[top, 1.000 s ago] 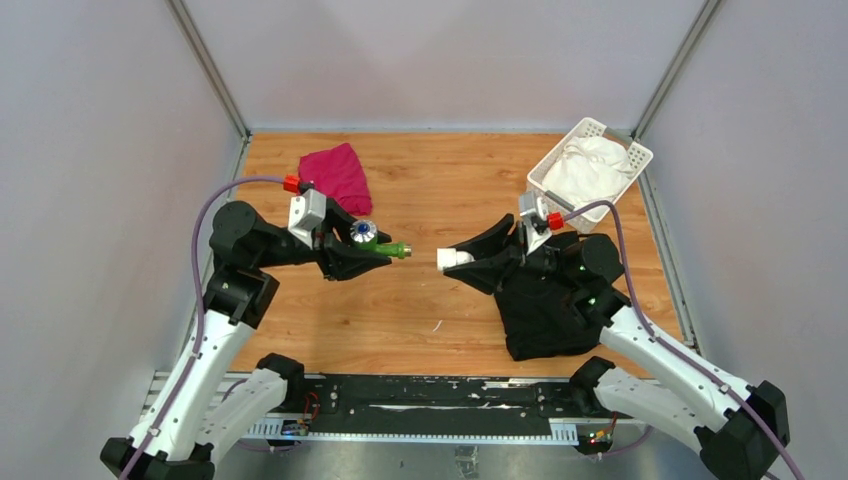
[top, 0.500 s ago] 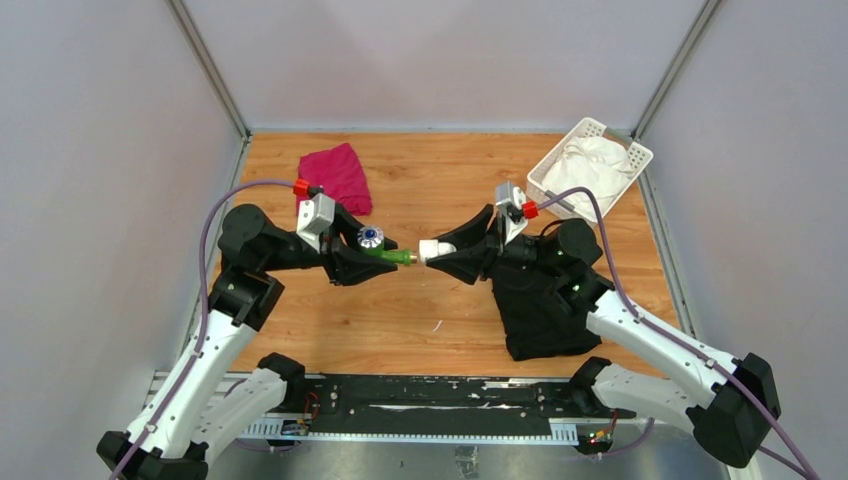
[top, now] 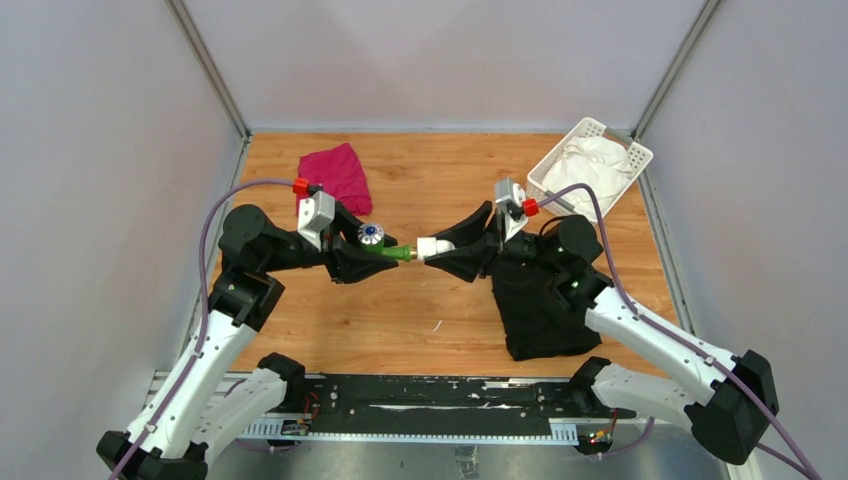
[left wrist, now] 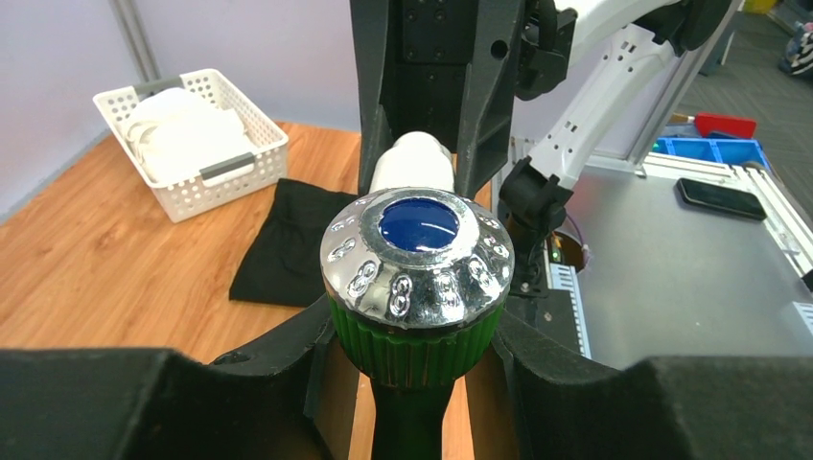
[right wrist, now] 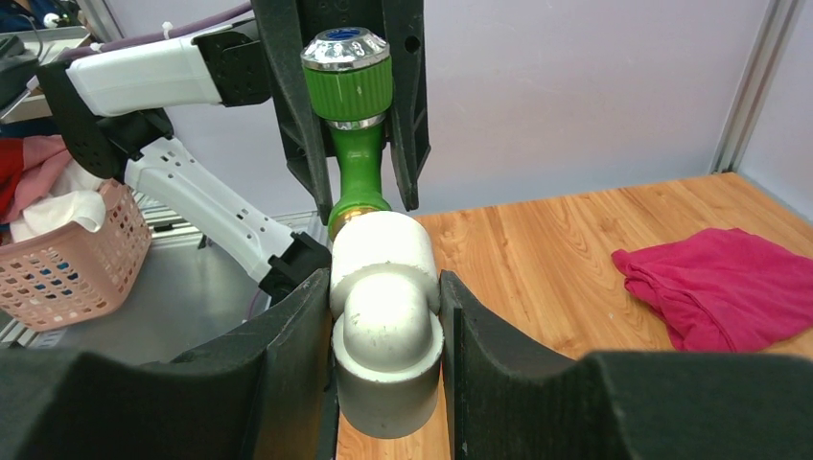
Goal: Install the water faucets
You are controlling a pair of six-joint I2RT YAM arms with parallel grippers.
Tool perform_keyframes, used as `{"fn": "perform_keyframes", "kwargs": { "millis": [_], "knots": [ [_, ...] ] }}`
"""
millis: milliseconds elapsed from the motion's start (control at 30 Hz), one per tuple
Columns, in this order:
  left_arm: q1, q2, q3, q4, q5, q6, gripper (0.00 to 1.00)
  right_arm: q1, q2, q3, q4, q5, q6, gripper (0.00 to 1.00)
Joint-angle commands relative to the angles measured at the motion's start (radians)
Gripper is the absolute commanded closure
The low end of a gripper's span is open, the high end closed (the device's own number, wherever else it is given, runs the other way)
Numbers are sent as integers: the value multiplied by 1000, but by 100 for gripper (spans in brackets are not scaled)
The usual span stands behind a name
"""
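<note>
The left end effector is clamped on the small green plastic tap with a round chrome knob capped in blue. The tap is held in the air over the middle of the wooden counter. Its knob is turned upward and its brass-tipped end is pointed to the right.

The right end effector is clamped on the small white plastic elbow pipe fitting. The fitting is presented from the right at the same height. In the right wrist view, the brass end of the tap is seen touching the open mouth of the fitting. Whether it is seated inside cannot be told. Both parts are gripped at their sides between the black fingers.

A crumpled red cloth is seen at the far left of the counter, well apart from the tap. A black cloth is spread at the near right, partly under the right arm. A white slotted plastic basket is set in the far right corner, and a bunched white cloth lies inside it.
</note>
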Motion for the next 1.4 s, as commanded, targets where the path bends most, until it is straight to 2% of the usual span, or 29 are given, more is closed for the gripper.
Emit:
{"fn": "perform_keyframes", "kwargs": {
  "millis": [0, 400, 633, 933, 1367],
  "knots": [
    [-7, -18, -9, 22, -18, -9, 100, 18, 4, 42, 49, -49, 3, 100],
    [-7, -9, -4, 22, -50, -13, 100, 36, 41, 15, 172, -66, 95, 100],
    [-7, -7, -8, 21, -69, -11, 100, 37, 24, -9, 201, -21, 116, 100],
    [-20, -7, -16, 31, -91, -14, 100, 39, 66, -62, 384, 11, 258, 100],
    [-75, -18, -20, 31, -138, -14, 100, 64, 77, -47, 357, 51, 248, 100]
  ]
}}
